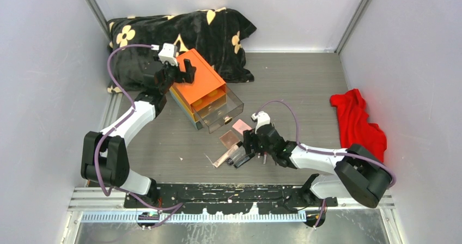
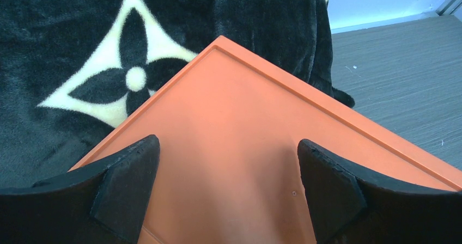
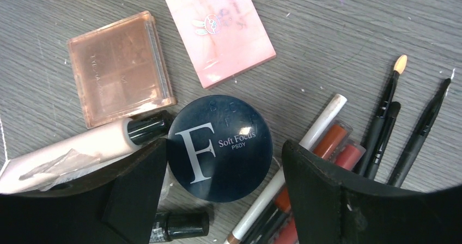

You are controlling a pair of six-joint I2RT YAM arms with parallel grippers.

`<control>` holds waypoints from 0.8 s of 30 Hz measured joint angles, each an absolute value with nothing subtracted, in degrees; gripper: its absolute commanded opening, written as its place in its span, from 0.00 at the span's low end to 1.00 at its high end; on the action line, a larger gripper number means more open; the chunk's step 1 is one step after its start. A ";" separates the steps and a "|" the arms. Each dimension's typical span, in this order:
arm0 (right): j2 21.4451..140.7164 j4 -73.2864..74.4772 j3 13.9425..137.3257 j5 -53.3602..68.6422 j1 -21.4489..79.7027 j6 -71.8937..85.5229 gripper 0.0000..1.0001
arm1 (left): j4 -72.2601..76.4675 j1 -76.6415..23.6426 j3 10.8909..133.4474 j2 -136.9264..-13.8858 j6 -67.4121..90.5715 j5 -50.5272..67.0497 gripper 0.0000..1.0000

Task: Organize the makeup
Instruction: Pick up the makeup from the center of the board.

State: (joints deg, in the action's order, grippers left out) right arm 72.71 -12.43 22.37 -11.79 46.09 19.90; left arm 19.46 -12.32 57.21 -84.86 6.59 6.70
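Observation:
The makeup lies in a loose cluster on the grey table. A round dark compact point(image 3: 219, 147) with a white letter F sits between the fingers of my right gripper point(image 3: 223, 146), which is open; the left finger is close to its rim and the right finger stands clear. Around it lie a pink square compact point(image 3: 218, 31), a brownish clear compact point(image 3: 120, 67), a pinkish tube point(image 3: 71, 151), a small black bottle point(image 3: 180, 225), a white pencil point(image 3: 316, 129), red lip glosses point(image 3: 338, 140) and several brushes point(image 3: 387, 119). My left gripper point(image 2: 227, 143) hangs open over the orange box point(image 2: 245, 129).
The orange box point(image 1: 201, 80) has a clear drawer point(image 1: 220, 110) pulled out toward the makeup. Behind it lies a black flowered blanket point(image 1: 180, 34). A red cloth point(image 1: 357, 119) is on the right by the wall. My right gripper point(image 1: 248, 148) is near the table's front.

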 measured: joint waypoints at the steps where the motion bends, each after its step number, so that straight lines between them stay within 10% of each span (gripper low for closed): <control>1: 72.97 -12.43 22.37 -12.16 46.17 19.90 0.80 | 19.49 -12.32 57.21 -84.88 6.59 6.70 0.97; 15: 74.61 -12.40 22.94 -16.01 46.46 20.23 0.43 | 19.73 -12.32 57.06 -84.86 6.48 6.72 0.97; 24: 71.35 -8.75 22.96 -15.88 46.46 19.57 0.39 | 19.79 -12.32 57.04 -84.88 6.37 6.72 0.97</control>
State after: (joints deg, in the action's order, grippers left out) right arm 71.35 -8.75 22.96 -15.88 46.46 19.57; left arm 19.79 -12.32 57.04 -84.88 6.37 6.72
